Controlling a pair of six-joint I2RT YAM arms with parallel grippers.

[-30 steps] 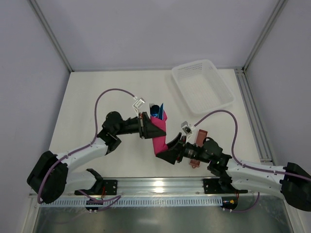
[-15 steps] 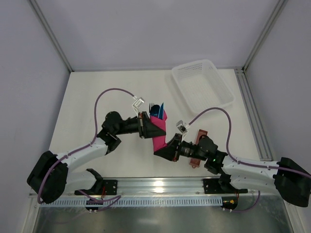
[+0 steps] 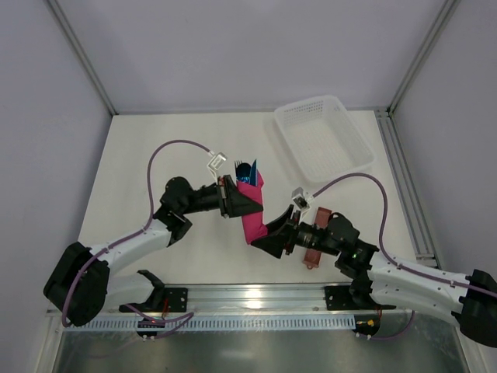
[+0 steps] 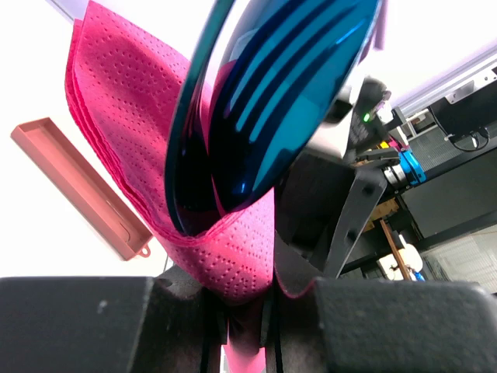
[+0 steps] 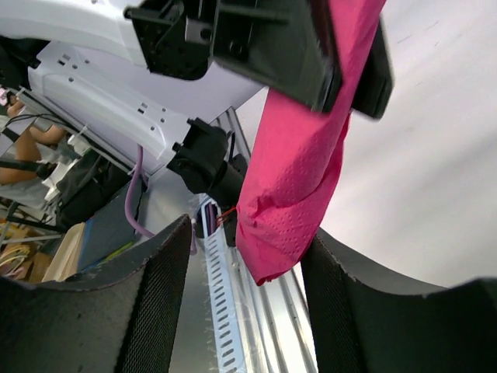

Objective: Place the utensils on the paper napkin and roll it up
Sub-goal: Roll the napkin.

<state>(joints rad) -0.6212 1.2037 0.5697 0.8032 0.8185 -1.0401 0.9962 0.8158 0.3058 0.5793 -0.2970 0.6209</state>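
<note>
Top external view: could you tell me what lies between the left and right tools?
In that view, the rolled magenta paper napkin, clamped by the left tool, reaches into the open right tool.

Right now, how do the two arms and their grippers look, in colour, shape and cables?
Both arms are alike: the left arm and right arm have white shells with black joints. The left gripper and right gripper are black and wedge-shaped, with finely textured finger pads. A purple cable loops over each arm to a small white wrist bracket.
</note>
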